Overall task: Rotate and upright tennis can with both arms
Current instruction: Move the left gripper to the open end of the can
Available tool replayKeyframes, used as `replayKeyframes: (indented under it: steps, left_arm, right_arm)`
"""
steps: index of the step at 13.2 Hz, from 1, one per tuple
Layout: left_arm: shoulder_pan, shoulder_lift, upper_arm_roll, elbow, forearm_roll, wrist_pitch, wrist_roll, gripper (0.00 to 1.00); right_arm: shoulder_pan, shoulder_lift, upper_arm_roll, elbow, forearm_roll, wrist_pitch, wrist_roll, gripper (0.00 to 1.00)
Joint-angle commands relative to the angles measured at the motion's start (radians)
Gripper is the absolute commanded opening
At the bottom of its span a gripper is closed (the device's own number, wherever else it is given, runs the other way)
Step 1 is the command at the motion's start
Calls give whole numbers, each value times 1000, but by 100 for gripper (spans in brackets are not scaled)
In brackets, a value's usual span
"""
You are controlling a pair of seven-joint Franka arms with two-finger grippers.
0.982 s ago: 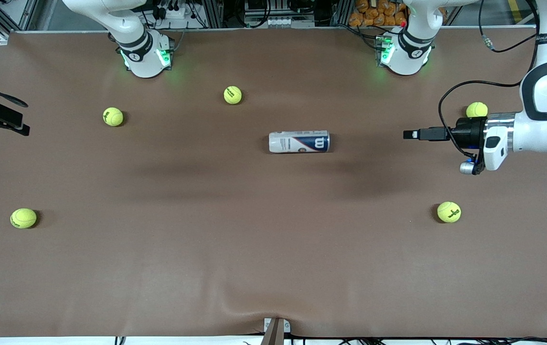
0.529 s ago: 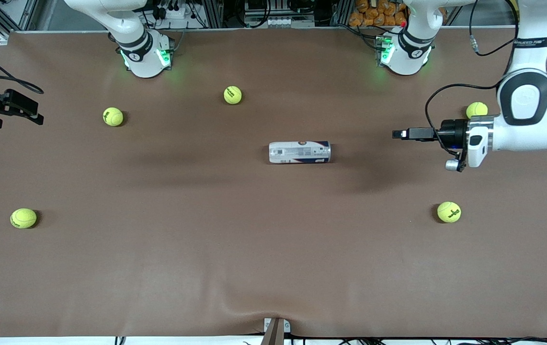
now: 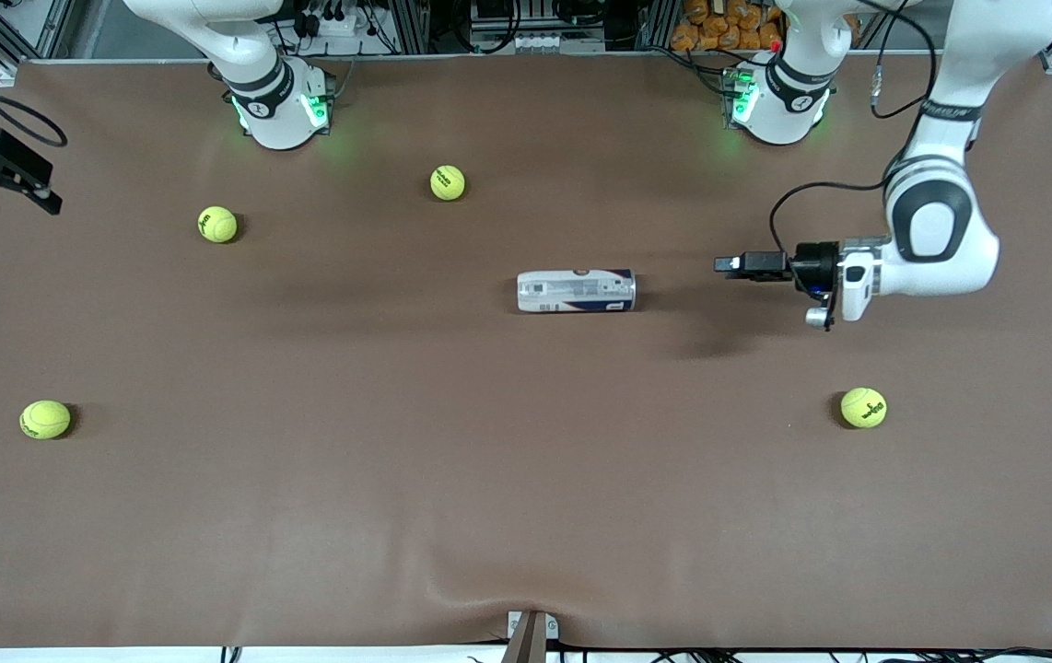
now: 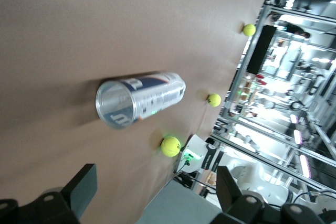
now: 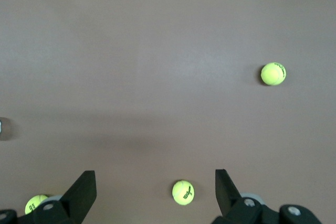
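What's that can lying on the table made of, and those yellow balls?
The can looks like clear, glossy plastic: you see through its wall and end, under a printed white-and-blue label. The balls look like fuzzy yellow-green felt, matte, probably over rubber.

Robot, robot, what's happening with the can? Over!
Left gripper open, beside tennis can. Right gripper open, at table edge. Can lying down, untouched. Nothing between.

Tennis can (image 3: 576, 291) mid-table, tennis balls (image 3: 447, 182) scattered around

The tennis can (image 3: 576, 291) was clear, its label white and dark blue. Tennis balls (image 3: 863, 407) were yellow-green (black lettering) on a brown table (image 3: 397, 497).
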Motion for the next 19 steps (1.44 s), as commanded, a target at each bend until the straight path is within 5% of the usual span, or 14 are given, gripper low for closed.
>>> replayKeyframes:
  steps: [1, 7, 12, 19]
  left_arm:
    - [-10, 82, -35, 10, -89, 32, 97, 100]
    - [-27, 125, -76, 6, -146, 67, 127, 100]
    - [-27, 137, -156, -63, -297, 162, 250, 100]
    - [-55, 143, -215, -94, -423, 225, 250, 100]
  right_arm:
    - [-19, -21, 9, -11, -21, -17, -79, 100]
    - [-97, -7, -16, -11, -12, -23, -92, 100]
    - [-31, -7, 84, 28, -20, -69, -33, 100]
    - [14, -16, 88, 15, -8, -123, -2, 100]
